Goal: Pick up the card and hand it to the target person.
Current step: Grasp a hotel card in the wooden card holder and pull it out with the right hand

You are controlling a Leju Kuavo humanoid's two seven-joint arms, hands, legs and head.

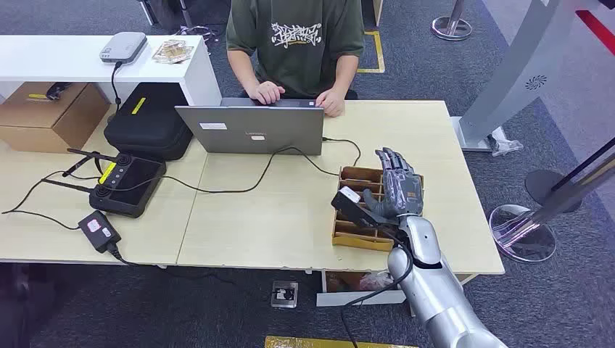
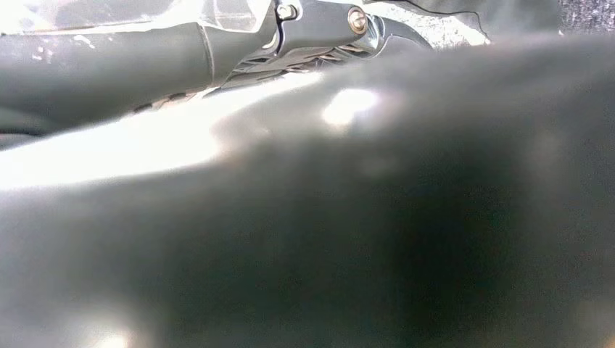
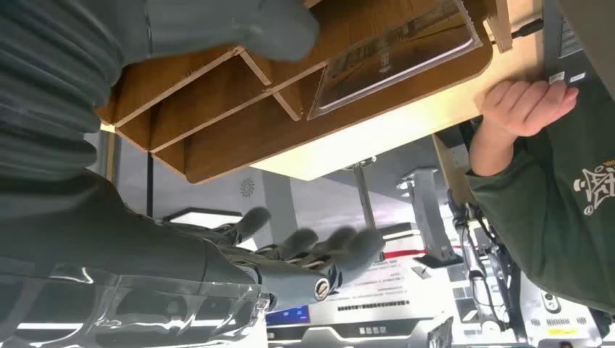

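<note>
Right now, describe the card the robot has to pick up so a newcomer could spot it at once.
Start at the light wooden table and find the brown wooden divided organizer near its front right, under the robot's right hand. The card lies in the slot farthest toward the seated person. It is the one pale, glossy, printed rectangle; the neighbouring slots show bare wood.

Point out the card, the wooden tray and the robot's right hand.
card [image 3: 395, 61], right wrist view, its flat face.
wooden tray [image 1: 355, 243], head view, its near wall.
right hand [image 1: 394, 190], head view, back of the hand.
</note>
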